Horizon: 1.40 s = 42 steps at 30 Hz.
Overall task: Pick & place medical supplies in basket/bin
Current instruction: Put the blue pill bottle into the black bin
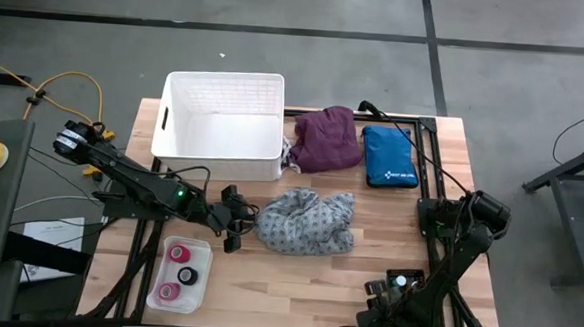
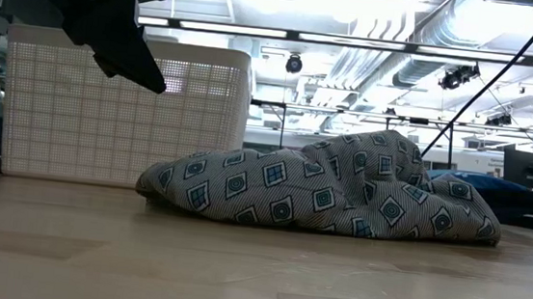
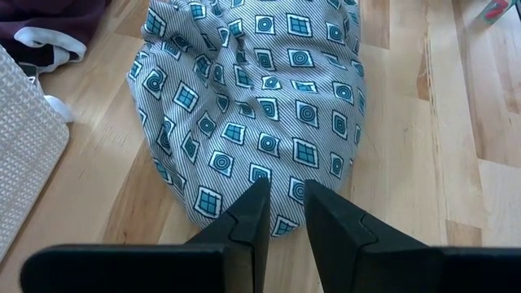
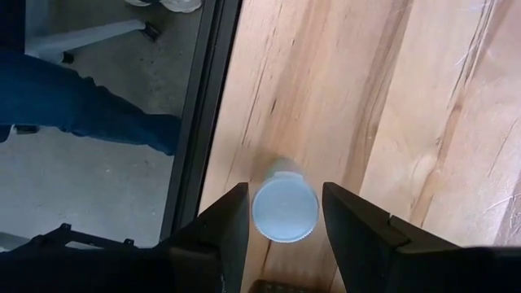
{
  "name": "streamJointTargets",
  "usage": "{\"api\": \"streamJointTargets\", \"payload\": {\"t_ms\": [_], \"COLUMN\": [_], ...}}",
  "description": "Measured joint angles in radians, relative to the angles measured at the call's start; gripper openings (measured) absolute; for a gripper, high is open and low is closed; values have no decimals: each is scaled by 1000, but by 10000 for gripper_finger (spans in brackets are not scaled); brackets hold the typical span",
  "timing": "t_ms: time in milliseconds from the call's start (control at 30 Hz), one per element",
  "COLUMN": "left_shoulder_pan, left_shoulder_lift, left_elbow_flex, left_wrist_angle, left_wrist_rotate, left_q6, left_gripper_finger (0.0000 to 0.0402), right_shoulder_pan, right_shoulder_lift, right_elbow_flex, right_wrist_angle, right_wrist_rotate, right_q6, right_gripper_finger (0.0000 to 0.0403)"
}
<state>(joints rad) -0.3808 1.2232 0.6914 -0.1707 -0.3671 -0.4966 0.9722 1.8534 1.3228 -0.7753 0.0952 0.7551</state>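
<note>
The grey cloth lies crumpled on the surface near its middle, at about 5 o'clock from the basket and just apart from it. The left end effector hangs just beside the cloth's 9 o'clock edge, above the surface (the low view shows it lifted clear), its fingers narrow with only a slim gap between them, holding nothing. The purple cloth sits at the basket's 3 o'clock side, close against its wall, with a blue pouch just beside it at 3 o'clock again. A clear tray at the surface's 7 o'clock corner holds tape rolls, a pink one among them. The right end effector is at the surface's 5 o'clock edge, its fingers set partly apart on either side of a white-capped vial standing upright there; whether they touch it I cannot tell. A person's blue-clad leg shows on the floor beyond that edge.
</note>
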Motion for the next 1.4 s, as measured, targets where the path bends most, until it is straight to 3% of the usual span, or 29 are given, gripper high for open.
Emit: {"api": "streamJointTargets", "payload": {"t_ms": [667,967,1400], "left_shoulder_pan": [0,0,0], "left_shoulder_lift": [0,0,0], "left_elbow_flex": [0,0,0], "left_wrist_angle": [0,0,0], "left_wrist_rotate": [0,0,0], "left_q6": [0,0,0], "left_gripper_finger": [74,74,74], "right_shoulder_pan": [0,0,0], "right_shoulder_lift": [0,0,-1], "right_elbow_flex": [0,1,1], "right_wrist_angle": [0,0,-1], "right_wrist_rotate": [-1,-1,-16], "right_q6": [0,0,0], "right_gripper_finger": [143,101,101]}}
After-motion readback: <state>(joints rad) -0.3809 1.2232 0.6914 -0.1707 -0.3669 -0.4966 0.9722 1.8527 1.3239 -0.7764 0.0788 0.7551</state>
